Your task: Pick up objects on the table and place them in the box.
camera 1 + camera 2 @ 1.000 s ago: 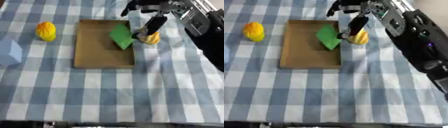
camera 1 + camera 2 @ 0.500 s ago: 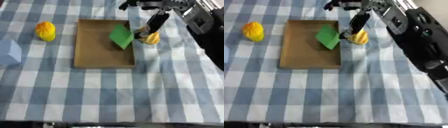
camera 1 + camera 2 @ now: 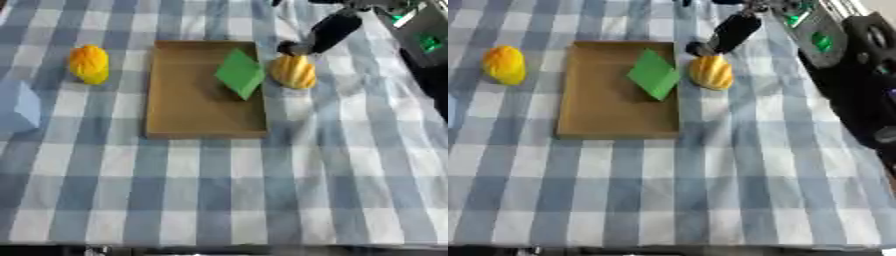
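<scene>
Items, listed from the table's left side: pale blue block (image 3: 19, 106) lying at the 9 o'clock edge; round yellow-orange fruit (image 3: 89, 64) sitting well apart from the flat brown cardboard box (image 3: 188, 112); green flat piece (image 3: 240, 73) leaning inside the box against its right wall. Ribbed yellow bread roll lying just outside that wall, long axis toward 3 o'clock. Right hand (image 3: 322, 34) reaching in from 1 o'clock, fingertips in the air above the bread roll, not touching it. Left hand not showing. Box wall standing between bread roll and box floor.
</scene>
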Action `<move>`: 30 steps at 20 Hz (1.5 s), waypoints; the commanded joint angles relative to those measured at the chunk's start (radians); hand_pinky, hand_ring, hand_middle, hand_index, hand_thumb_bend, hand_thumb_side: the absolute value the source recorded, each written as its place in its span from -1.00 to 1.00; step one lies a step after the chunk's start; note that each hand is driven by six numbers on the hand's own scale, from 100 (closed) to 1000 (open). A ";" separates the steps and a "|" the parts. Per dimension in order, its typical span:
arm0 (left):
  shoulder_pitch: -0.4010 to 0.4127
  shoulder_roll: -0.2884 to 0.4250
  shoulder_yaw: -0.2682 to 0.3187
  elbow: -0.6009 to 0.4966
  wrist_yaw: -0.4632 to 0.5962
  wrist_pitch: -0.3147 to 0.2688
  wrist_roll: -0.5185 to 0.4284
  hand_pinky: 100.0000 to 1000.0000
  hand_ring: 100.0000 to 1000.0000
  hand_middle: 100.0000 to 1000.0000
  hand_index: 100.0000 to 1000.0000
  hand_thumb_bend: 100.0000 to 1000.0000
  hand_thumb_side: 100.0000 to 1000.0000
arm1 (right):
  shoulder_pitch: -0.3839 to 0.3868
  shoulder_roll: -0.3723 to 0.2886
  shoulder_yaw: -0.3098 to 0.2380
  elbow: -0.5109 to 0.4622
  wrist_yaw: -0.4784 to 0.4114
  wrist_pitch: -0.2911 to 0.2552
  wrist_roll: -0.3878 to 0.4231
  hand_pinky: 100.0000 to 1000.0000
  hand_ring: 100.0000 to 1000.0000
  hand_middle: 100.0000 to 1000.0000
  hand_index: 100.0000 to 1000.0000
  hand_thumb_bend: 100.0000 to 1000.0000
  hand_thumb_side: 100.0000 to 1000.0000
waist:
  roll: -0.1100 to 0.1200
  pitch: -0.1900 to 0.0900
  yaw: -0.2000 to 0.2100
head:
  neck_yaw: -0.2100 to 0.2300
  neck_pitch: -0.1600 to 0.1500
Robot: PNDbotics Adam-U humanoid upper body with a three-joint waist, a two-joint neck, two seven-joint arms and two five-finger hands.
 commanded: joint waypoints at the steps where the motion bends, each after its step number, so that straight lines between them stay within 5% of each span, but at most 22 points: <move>1: -0.011 0.027 0.009 -0.015 -0.008 0.001 0.001 0.62 0.73 0.60 0.81 0.10 0.74 | -0.010 -0.032 -0.024 0.024 0.019 0.009 -0.016 0.72 0.76 0.53 0.83 -0.41 -0.28 | 0.008 -0.017 0.000 | -0.002 -0.018; 24: -0.028 0.024 0.009 -0.022 -0.015 0.002 0.000 0.62 0.73 0.60 0.81 0.09 0.75 | 0.017 -0.033 -0.058 0.162 0.064 -0.004 -0.010 0.73 0.78 0.54 0.83 -0.42 -0.25 | 0.010 0.025 0.023 | -0.020 -0.035; 30: -0.030 0.020 0.011 -0.020 -0.015 0.001 0.002 0.61 0.73 0.60 0.81 0.09 0.75 | 0.021 -0.034 -0.052 0.169 0.070 -0.012 0.013 0.70 0.70 0.25 0.60 -0.53 -0.31 | 0.007 0.031 0.025 | -0.020 -0.030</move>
